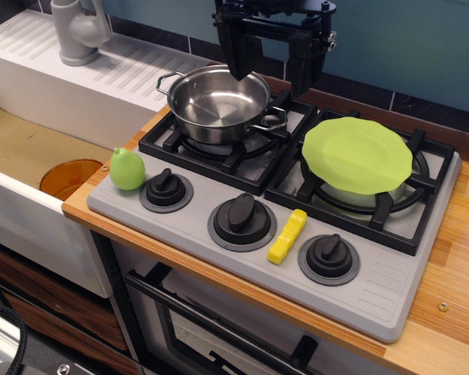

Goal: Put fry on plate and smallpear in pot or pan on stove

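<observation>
A: What sits on the surface (453, 258)?

B: A wooden surface carries a grey toy stove (375, 289) with 2 burners under black grates and 3 black round knobs along its front edge. A white sink basin lies to the left, with an orange bowl (69, 178) resting down inside it, and a grey faucet (80, 30) stands at the far left.

A: Where is the pot?

B: A shiny steel pot (217, 103) with 2 looped wire handles sits on the left burner. Nothing shows inside it.

A: And the plate?

B: A lime-green plate (357, 154) with a wavy rim rests on the right burner's grate, covering most of it. It seems to lie upside down, domed upward, though that is hard to confirm.

A: Where are the fry and the pear?

B: The fry (288, 236), a bright yellow crinkle-cut stick, lies flat on the grey stove panel between the middle knob (241, 218) and the right knob (329, 256), just in front of the right grate. The smallpear (127, 169), light green with a pointed top, stands upright at the stove's front-left corner, just beside the left knob (166, 190).

A: What is the arm doing?

B: The black pincer (272, 74) hangs over the far rim of the pot, its 2 fingers spread apart and pointing down. It grips nothing. Its left finger hangs over the pot's rear edge, and its right finger hangs between the pot and the plate.
</observation>
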Robot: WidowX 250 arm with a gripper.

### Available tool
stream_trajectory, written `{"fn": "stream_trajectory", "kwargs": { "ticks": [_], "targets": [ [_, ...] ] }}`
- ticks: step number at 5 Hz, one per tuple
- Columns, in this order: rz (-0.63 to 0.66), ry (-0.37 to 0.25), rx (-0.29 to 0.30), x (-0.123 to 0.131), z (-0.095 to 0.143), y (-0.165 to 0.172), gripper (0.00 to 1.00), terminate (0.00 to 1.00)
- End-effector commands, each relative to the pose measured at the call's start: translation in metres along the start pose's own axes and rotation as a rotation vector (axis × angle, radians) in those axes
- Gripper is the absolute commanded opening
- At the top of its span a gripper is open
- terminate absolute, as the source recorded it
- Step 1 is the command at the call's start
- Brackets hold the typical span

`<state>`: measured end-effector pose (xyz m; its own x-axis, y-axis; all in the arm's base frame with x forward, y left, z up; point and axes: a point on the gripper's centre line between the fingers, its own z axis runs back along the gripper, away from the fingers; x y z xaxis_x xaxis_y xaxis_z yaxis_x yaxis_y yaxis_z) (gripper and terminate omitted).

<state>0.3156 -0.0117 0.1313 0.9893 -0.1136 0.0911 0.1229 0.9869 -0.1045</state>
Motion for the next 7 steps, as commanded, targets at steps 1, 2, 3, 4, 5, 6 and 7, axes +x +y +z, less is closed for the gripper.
{"fn": "stream_trajectory", "kwargs": {
  "ticks": [1, 2, 3, 4, 5, 6, 7],
  "targets": [
    [0.0, 0.0, 0.0, 0.0, 0.0, 0.0, 1.0, 0.0],
    [0.037, -0.026, 0.097, -0.018, 0.005, -0.016, 1.0, 0.0],
    [0.051, -0.027, 0.123, -0.029, 0.003, -0.025, 1.0, 0.0],
    [0.062, -0.044, 0.12, -0.034, -0.01, -0.031, 1.0, 0.0],
    [0.066, -0.06, 0.112, -0.037, -0.027, -0.03, 1.0, 0.0],
    [0.065, -0.09, 0.104, -0.043, -0.048, -0.028, 1.0, 0.0],
    [0.07, -0.108, 0.099, -0.051, -0.065, -0.03, 1.0, 0.0]
  ]
}}
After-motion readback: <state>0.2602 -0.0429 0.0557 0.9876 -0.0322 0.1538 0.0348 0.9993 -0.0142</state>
